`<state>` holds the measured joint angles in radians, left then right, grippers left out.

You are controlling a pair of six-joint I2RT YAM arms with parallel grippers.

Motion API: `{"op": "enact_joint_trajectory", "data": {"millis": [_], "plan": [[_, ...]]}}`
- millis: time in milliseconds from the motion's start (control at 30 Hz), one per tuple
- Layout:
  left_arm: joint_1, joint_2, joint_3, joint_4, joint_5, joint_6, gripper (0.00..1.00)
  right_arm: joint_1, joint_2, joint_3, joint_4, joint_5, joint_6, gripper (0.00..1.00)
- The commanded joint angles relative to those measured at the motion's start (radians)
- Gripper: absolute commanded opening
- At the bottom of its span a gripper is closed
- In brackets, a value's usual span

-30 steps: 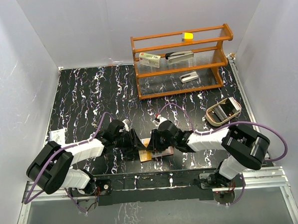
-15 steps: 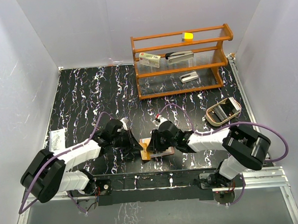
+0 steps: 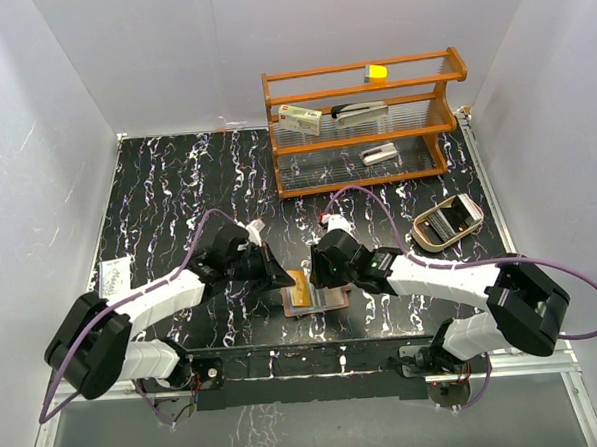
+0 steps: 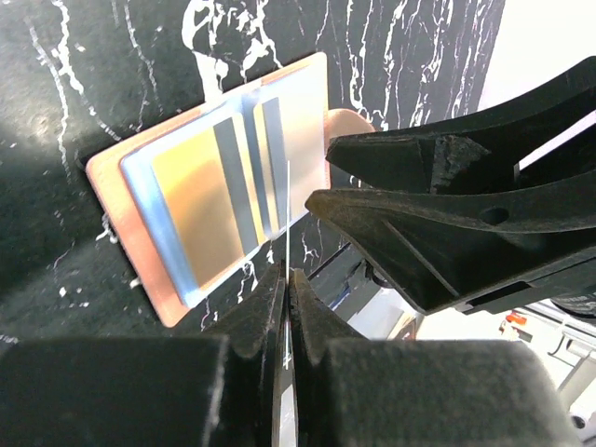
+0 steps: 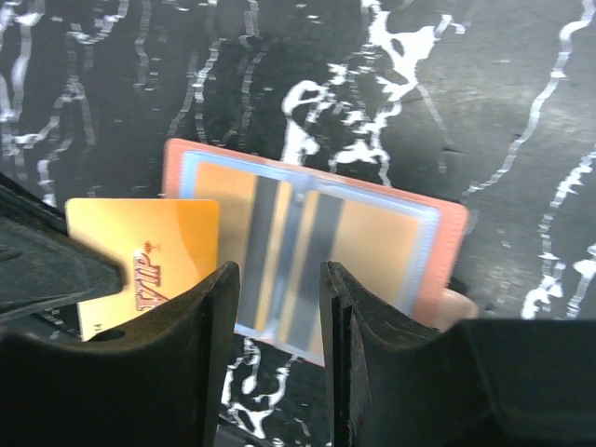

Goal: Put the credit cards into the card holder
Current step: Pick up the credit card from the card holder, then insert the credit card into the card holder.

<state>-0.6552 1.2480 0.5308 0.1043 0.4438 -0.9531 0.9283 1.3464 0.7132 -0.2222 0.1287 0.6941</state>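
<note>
The card holder (image 3: 328, 300) (image 5: 445, 231) (image 4: 110, 182) lies open and flat near the table's front edge, with orange cards behind its clear, blue-edged pockets. My left gripper (image 3: 281, 277) (image 4: 287, 276) is shut on an orange credit card (image 3: 298, 287) (image 5: 140, 265) marked "VIP". That card shows only edge-on (image 4: 289, 214) in the left wrist view and hovers over the holder's left panel. My right gripper (image 3: 327, 276) (image 5: 277, 276) stands open just above the holder's middle, with nothing between its fingers.
A wooden rack (image 3: 363, 120) with small items stands at the back right. A tan oval tray (image 3: 447, 223) sits behind the right arm. A white printed packet (image 3: 112, 276) lies at the left edge of the black marbled table (image 3: 177, 190).
The left gripper has shut on the orange card and moved slightly right over the holder. The right gripper has opened and let go, and its arm has stretched out to the right.
</note>
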Motion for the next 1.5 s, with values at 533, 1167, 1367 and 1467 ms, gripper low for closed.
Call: {"op": "enact_joint_trajectory", "data": {"millis": [533,1167,1367,1467], "plan": [[0.002,0.226,0.03,0.248,0.123,-0.038,0.0,-0.144,0.001,0.003,-0.087,0.052,-0.154,0.4],[0.003,0.314,-0.001,0.261,0.123,-0.052,0.0,-0.146,0.035,-0.073,-0.03,-0.014,-0.12,0.26],[0.003,0.32,0.002,0.257,0.127,-0.036,0.0,-0.146,0.03,-0.081,-0.029,-0.014,-0.116,0.25],[0.003,0.328,0.014,0.253,0.134,-0.023,0.0,-0.145,0.033,-0.083,-0.026,-0.017,-0.115,0.25]]}}
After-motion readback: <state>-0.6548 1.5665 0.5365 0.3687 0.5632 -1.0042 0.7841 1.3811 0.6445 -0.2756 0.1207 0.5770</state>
